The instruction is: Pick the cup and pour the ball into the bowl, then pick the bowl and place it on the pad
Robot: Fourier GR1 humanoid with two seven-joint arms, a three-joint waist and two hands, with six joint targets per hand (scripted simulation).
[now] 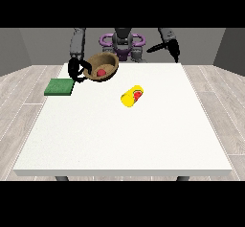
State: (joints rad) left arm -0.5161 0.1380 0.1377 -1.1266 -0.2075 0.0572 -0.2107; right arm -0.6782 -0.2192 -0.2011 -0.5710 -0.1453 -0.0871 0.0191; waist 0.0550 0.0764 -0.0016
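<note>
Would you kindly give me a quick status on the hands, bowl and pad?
Hand at view's left curled on bowl rim, bowl tilted, red ball inside. Hand at view's right raised, holding nothing. Green pad beside bowl, bare. Yellow cup lying mid-table.

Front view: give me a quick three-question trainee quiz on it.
1. True or false: the yellow cup stands upright.
2. Where is the red ball? A) on the green pad B) in the brown bowl C) on the white table
3. Which hand is at the bowl's rim?

Key:
1. False; it lies on its side.
2. B.
3. The hand at the view's left; the hand at the view's right is raised, away from everything.
</note>
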